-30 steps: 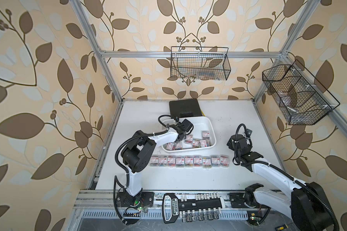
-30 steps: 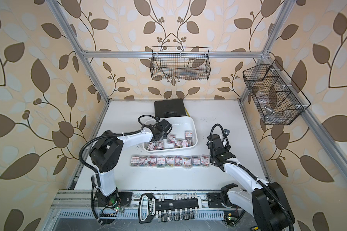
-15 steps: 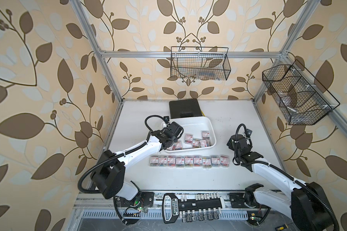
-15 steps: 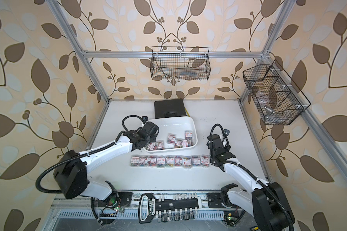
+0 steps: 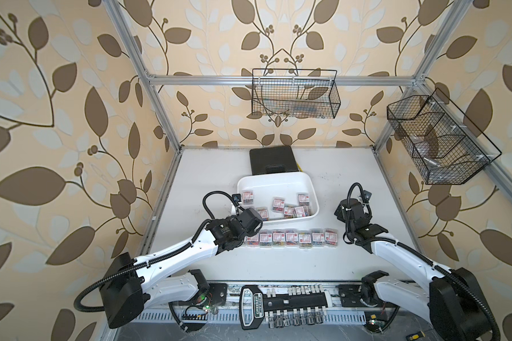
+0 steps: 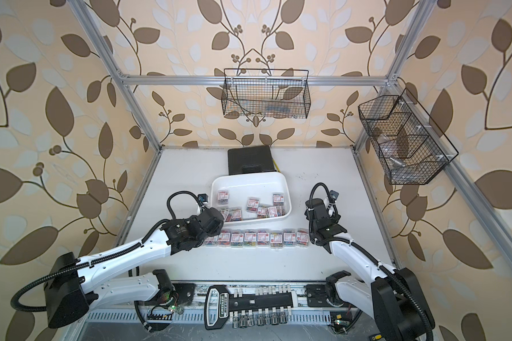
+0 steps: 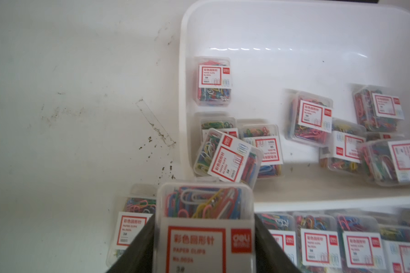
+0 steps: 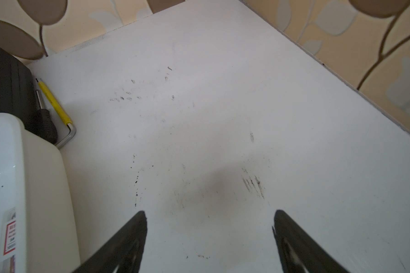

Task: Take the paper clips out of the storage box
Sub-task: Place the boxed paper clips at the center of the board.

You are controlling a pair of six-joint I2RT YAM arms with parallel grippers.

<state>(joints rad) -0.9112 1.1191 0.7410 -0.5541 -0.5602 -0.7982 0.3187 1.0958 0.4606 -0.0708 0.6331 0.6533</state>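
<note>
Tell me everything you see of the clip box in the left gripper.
The box is small, clear plastic, rectangular, packed with multicoloured clips. A white label with red frame and red logo covers part of its face. The left gripper's dark fingers clamp its two sides. It is outside the white tray, in the air over the left part of the row of boxes.

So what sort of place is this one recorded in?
Probably a staged robot test cell, not a real office: leaf-print wallpaper panels on an aluminium frame, black wire baskets hung from it, and two arms mounted at a white tabletop.
</note>
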